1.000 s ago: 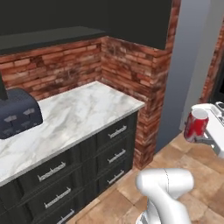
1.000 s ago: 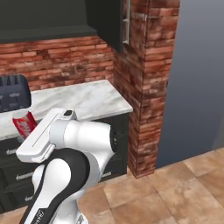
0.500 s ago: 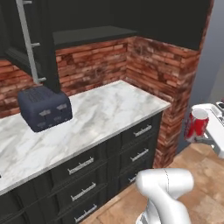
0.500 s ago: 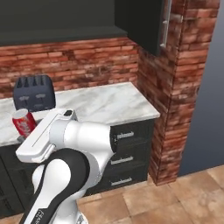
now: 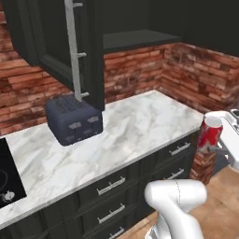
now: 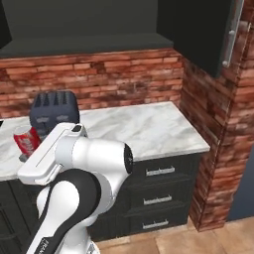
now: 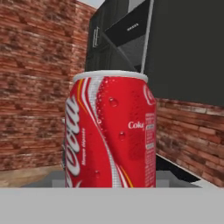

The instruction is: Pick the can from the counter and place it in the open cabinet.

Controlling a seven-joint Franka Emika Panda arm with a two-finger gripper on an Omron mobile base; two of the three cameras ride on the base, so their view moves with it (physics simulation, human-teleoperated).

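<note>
My gripper (image 5: 213, 147) is shut on the can (image 5: 210, 132), a small red soda can with a silver top, held upright in the air off the right end of the counter (image 5: 133, 133). From the right base camera the can (image 6: 27, 139) shows at the far left, in front of the toaster, with the gripper (image 6: 23, 157) under it. The hand camera has the can (image 7: 110, 131) close up, hiding the fingers. The dark cabinet (image 5: 139, 39) hangs above the counter (image 6: 149, 130), its door (image 5: 56, 44) swung open with a long grey bar handle (image 5: 74, 49).
A dark blue toaster (image 5: 74, 121) stands on the counter below the open door. A black cooktop (image 5: 7, 179) lies at the left end. A brick wall (image 5: 200, 79) closes the counter's right end. Drawer fronts (image 5: 110, 186) with short silver handles run below.
The whole picture has shifted as the base drove, bringing the toaster and the open cabinet door into view. The can has stayed in the shut gripper throughout.
</note>
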